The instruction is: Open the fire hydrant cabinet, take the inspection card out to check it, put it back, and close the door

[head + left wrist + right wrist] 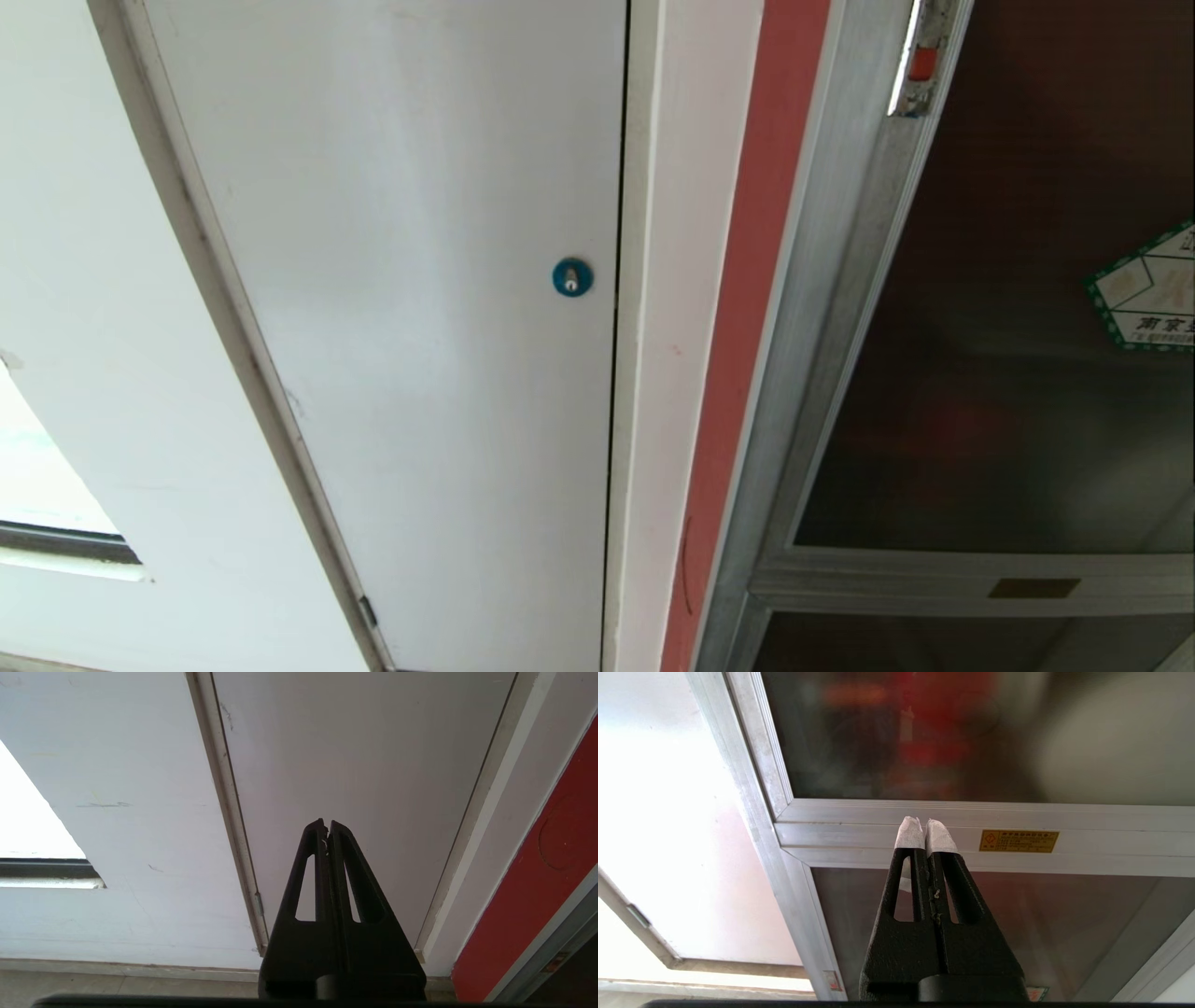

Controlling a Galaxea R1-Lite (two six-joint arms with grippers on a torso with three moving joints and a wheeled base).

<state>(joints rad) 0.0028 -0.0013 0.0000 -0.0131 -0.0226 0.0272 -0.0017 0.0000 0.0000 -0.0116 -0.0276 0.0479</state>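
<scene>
Head view: the door (1008,373) of the fire hydrant cabinet (794,308) is closed, right of a white panel (401,280) with a blue lock (571,277). Left wrist view: left gripper (327,823), fingers together, faces that panel. Right wrist view: right gripper (924,826), white-wrapped fingers together, faces the door's lower rail.

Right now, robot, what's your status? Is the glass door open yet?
Left gripper shut, empty, facing white panel. Right gripper shut, empty, before the door. Door closed, red latch untouched. Nothing in the way.
</scene>
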